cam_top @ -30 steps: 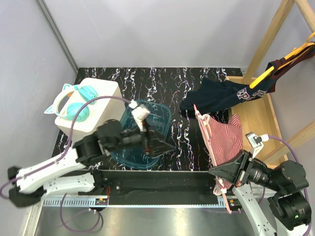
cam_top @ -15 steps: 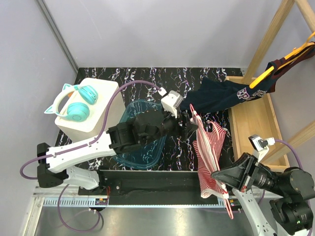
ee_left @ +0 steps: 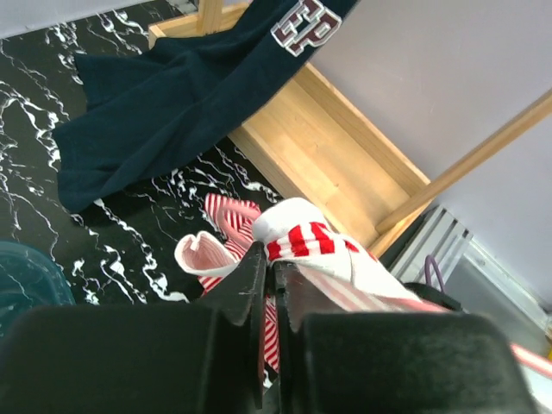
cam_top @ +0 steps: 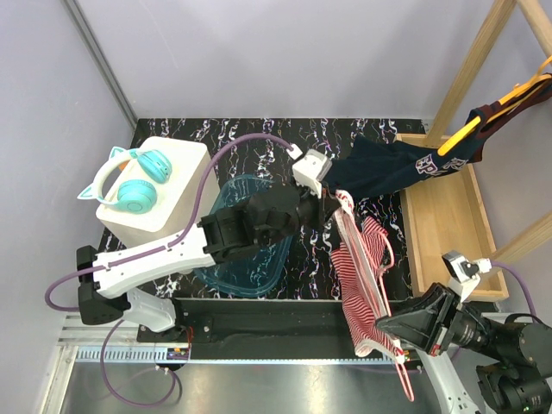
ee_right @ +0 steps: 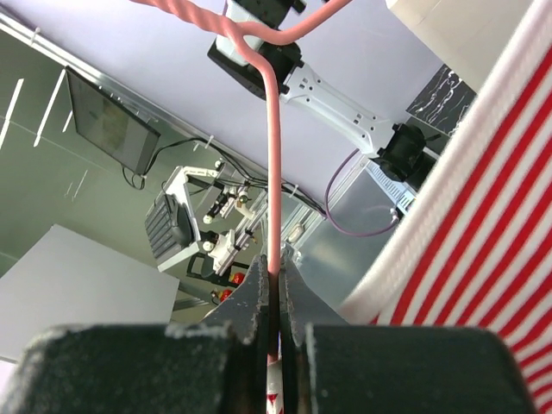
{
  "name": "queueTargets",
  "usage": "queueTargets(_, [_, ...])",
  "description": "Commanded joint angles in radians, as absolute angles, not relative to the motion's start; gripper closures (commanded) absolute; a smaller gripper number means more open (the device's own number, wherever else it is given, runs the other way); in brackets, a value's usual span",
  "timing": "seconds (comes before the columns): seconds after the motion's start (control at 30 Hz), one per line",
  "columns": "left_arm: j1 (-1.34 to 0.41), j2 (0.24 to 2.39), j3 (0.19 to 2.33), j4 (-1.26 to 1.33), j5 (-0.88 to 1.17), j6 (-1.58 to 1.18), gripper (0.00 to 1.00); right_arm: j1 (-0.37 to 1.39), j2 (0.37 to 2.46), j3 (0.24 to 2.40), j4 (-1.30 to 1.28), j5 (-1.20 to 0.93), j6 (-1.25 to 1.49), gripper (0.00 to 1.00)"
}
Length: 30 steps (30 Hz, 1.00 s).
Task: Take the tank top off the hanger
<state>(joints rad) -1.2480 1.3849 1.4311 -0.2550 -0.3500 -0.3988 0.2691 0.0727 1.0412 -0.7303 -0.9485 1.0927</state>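
The red-and-white striped tank top hangs on a pink hanger at the right of the table. My left gripper is at the top's far upper edge and is shut on a fold of the striped cloth. In the left wrist view its jaws pinch the fabric between them. My right gripper sits at the near edge, shut on the hanger's thin pink rod. In the right wrist view the jaws clamp that rod, and the striped cloth fills the right side.
A navy garment droops from a yellow hanger on the wooden rack at the back right. A teal bin lies under my left arm. A white box with teal headphones stands at the left.
My left arm swung right from over the teal bin to the tank top and shut on its cloth. My right gripper drew the hanger back toward the near edge.
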Motion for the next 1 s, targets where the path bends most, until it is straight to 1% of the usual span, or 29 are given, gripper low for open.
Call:
queueTargets(0.0, [-1.184,1.329,1.480,-0.268,-0.339,-0.377,1.00,0.267,0.037,1.060,-0.702,-1.008,1.100,1.00])
queueTargets(0.13, [-1.080,1.318,1.483,-0.288,-0.233,-0.413,1.00,0.267,0.020,1.062,-0.709,-1.051,1.092,1.00])
queueTargets(0.2, [-1.049,1.339,1.505,-0.311,-0.221,-0.408,1.00,0.268,0.020,1.069,-0.709,-1.066,1.086,1.00])
queueTargets(0.33, [-1.020,1.414,1.584,-0.362,-0.195,-0.406,1.00,0.267,0.043,1.106,-0.707,-1.104,1.068,1.00])
queueTargets(0.43, [-1.012,1.457,1.615,-0.383,-0.146,-0.419,1.00,0.267,0.070,1.140,-0.709,-1.085,1.043,1.00])
queueTargets(0.67, [-1.014,1.439,1.507,-0.361,-0.026,-0.506,1.00,0.268,0.184,1.233,-0.707,-0.858,0.840,1.00])
queueTargets(0.8, [-1.026,1.375,1.387,-0.272,0.139,-0.545,1.00,0.267,0.288,1.213,-0.689,-0.698,0.723,1.00])
queueTargets(0.83, [-1.034,1.365,1.375,-0.237,0.155,-0.548,1.00,0.268,0.299,1.200,-0.663,-0.680,0.706,1.00])
queueTargets(0.93, [-1.060,1.338,1.354,-0.206,0.213,-0.560,1.00,0.267,0.327,1.086,-0.458,-0.615,0.699,1.00])
queueTargets(0.97, [-1.071,1.333,1.358,-0.204,0.225,-0.567,1.00,0.267,0.336,1.027,-0.319,-0.612,0.704,1.00])
